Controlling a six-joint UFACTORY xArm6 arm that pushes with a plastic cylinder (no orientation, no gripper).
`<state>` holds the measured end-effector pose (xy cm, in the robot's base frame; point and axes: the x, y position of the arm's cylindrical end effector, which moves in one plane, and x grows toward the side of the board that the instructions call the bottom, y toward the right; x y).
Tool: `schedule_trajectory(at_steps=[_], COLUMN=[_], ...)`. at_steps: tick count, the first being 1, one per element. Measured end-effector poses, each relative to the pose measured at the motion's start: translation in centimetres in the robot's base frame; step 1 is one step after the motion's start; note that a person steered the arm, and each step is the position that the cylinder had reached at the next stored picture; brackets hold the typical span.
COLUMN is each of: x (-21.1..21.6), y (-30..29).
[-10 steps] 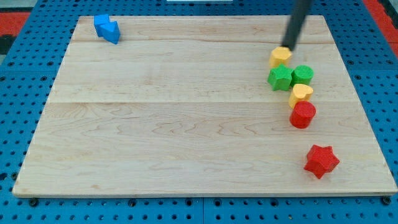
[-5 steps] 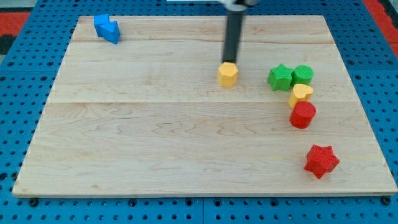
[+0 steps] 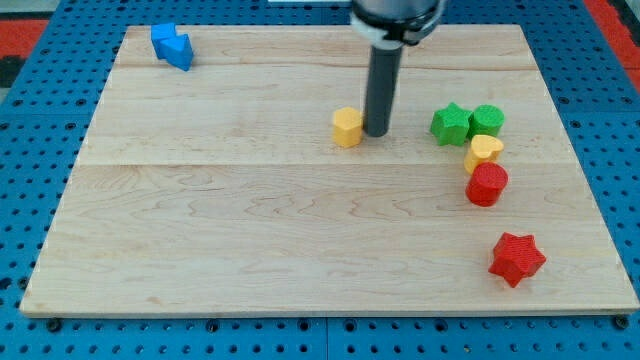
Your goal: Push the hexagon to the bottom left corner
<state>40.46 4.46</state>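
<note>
The wooden table [image 3: 250, 230] fills most of the view, resting on a blue pegboard [image 3: 30, 200]. My dark rod comes down from the view's top, and my tip [image 3: 377, 133] sits on the table just to the view's right of the yellow hexagon [image 3: 347, 127], touching it or very nearly so. I carry no pincer, so there is no opening or closing to tell. The hexagon lies a little above the table's middle, slightly right of centre, well apart from the bottom left corner. At the view's lower right lies a red star [image 3: 517, 259]. Above it stand a red cylinder [image 3: 487, 185], a yellow heart [image 3: 484, 151], a green star [image 3: 451, 124] and a green cylinder [image 3: 487, 120], clustered together. A blue block [image 3: 172, 46] sits at the top left corner.
</note>
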Motion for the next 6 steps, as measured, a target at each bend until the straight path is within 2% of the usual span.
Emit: schedule_trajectory(at_steps=[1, 2, 3, 4, 5, 6], x=[1.6, 1.7, 1.4, -2.1, -3.8, 2.8], y=[-4.3, -5.6, -0.8, -0.1, -8.4, -12.3])
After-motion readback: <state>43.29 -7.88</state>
